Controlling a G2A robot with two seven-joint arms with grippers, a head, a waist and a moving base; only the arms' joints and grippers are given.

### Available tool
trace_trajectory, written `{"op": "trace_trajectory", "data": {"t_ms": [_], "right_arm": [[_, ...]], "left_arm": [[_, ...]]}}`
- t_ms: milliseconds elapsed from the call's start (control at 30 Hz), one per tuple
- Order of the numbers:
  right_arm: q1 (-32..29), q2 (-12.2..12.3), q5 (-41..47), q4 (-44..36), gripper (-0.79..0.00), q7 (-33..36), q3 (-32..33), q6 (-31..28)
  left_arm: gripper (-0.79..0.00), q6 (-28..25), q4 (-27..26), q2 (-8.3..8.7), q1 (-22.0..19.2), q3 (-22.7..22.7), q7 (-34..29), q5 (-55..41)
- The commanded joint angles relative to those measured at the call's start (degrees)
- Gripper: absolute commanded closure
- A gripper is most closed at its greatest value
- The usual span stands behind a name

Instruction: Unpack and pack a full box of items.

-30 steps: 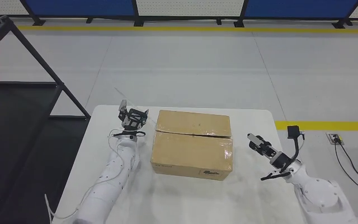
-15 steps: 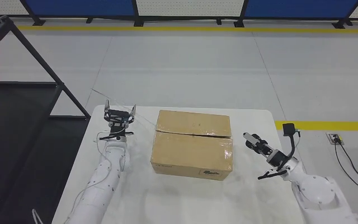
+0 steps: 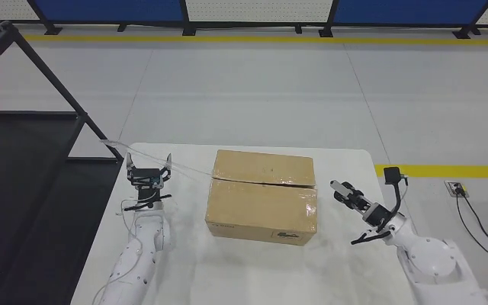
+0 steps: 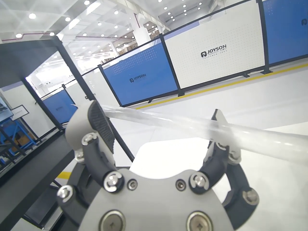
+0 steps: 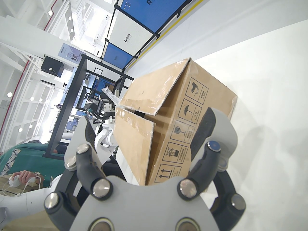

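Early days: on the table point(image 3: 252, 267) the box point(image 3: 263, 200) sits mid-frame, flaps down, nothing unpacked yet, its clear tape strip point(image 3: 187, 173) peeled toward frame left and stuck across the spread left jaws, right jaws spread too.

Contents of box point(image 3: 259, 226) hidden under flaps point(image 3: 263, 183), tape strip point(image 4: 168, 121) cut off by view's edge

Clear tape strip point(image 4: 264, 137) spans left gripper's point(image 4: 157, 116) spread jaws.
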Motion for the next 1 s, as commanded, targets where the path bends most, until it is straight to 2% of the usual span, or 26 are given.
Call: {"op": "trace_trajectory", "data": {"t_ms": [0,300,567,800,967], "right_arm": [[0.28,0.01,0.0,0.2,-0.785,0.18,-0.21,-0.1],[1.64,0.06,-0.01,1.38,-0.785,1.12,-1.16,-0.65],[2.84,0.17,0.11,2.67,-0.785,2.36,-1.73,-1.88],[3.82,0.28,0.6,4.23,-0.785,3.56,-2.11,-3.35],[4.59,0.36,0.79,5.37,-0.785,4.4,-2.52,-4.16]], "left_arm": [[-0.785,0.88,-1.77,0.11,1.55,-0.77,0.0,-0.26],[-0.785,3.84,-6.66,0.0,6.79,-2.46,0.14,-1.63],[-0.785,7.75,-8.94,-0.39,10.22,-2.64,-0.64,-0.8],[-0.785,8.31,-11.51,-0.04,13.63,-3.96,-5.44,2.36],[-0.785,6.47,-15.86,0.73,16.97,-5.5,-10.53,7.5]]}}
